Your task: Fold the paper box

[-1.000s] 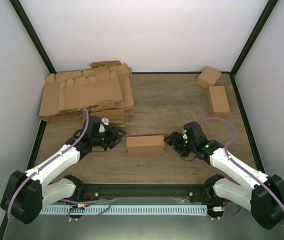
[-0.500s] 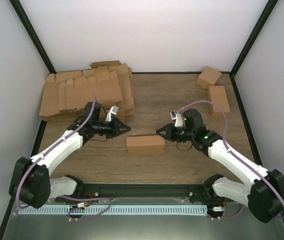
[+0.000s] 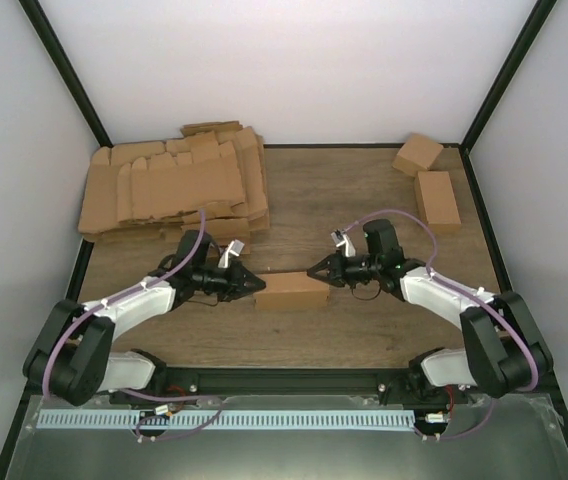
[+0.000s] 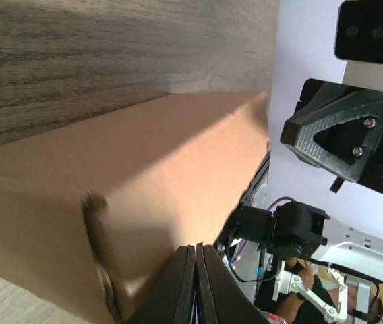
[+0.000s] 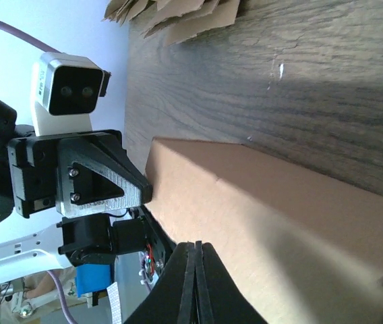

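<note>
Jaws together, left gripper (image 3: pixel 259 284) and right gripper (image 3: pixel 311 271) touch opposite ends of oblong brown cardboard box (image 3: pixel 291 291)

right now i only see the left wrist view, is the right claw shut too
Observer: Yes, the right wrist view shows the right claw shut, fingers pressed together.
Operator: where is it on the box
Observer: From the top, it is at the right end of the paper box, opposite the left claw.
Operator: what else is on the table
Observer: A pile of flat blanks lies in the far left corner.
</note>
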You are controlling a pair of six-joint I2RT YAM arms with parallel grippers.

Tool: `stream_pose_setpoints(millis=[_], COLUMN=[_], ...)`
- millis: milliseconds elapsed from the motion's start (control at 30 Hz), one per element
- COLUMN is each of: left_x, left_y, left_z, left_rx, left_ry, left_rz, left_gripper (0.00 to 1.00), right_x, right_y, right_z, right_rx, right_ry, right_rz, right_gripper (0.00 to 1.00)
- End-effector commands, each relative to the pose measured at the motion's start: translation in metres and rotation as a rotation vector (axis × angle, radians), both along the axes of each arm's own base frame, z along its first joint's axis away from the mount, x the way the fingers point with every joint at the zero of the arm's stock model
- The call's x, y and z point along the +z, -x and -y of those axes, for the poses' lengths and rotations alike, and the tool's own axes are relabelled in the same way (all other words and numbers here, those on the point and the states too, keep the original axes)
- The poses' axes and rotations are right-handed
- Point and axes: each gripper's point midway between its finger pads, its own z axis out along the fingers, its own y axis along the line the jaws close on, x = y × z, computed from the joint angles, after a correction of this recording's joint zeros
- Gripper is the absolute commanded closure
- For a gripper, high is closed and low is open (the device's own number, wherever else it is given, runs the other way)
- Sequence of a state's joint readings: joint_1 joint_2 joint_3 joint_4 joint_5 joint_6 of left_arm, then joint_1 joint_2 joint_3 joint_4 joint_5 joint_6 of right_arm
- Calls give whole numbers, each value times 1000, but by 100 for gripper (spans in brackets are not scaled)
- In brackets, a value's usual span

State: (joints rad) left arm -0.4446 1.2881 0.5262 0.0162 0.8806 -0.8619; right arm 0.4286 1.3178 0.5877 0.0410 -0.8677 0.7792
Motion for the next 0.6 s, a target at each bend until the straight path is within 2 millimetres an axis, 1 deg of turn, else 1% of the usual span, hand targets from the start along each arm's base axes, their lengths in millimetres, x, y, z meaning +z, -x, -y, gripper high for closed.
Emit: stream_pose_setpoints(millis=[0,67,233,300,367,433,500,567], left_x=[-11,-16,-38,-49,-56,-57,-52,-42], left_y=[-3,-2,4,6,8,8,6,1], left_z=[3,1,-4,-5,-6,-7,-8,-9], left_rx=[-8,0,3,1,0,5,11,16], left_ry=[8,-9,-49,-58,-68,-77,-92,-114], left_rz=[20,17,-23,-48,-65,-70,-63,-34], left_gripper=[96,96,96,96,96,96,96,96], right_x=[2,-6,-40,-47,-47,-43,-37,-27], right_y=[-6,-6,0,0,-1,-3,-6,-9], right_z=[3,6,13,16,17,17,17,16], right_rx=[35,29,7,-8,-16,-18,-16,-18], right_ry=[-31,-17,28,53,64,70,74,79], right_rz=[38,22,-57,-76,-75,-64,-49,-25], right_gripper=[99,99,99,99,99,99,99,99])
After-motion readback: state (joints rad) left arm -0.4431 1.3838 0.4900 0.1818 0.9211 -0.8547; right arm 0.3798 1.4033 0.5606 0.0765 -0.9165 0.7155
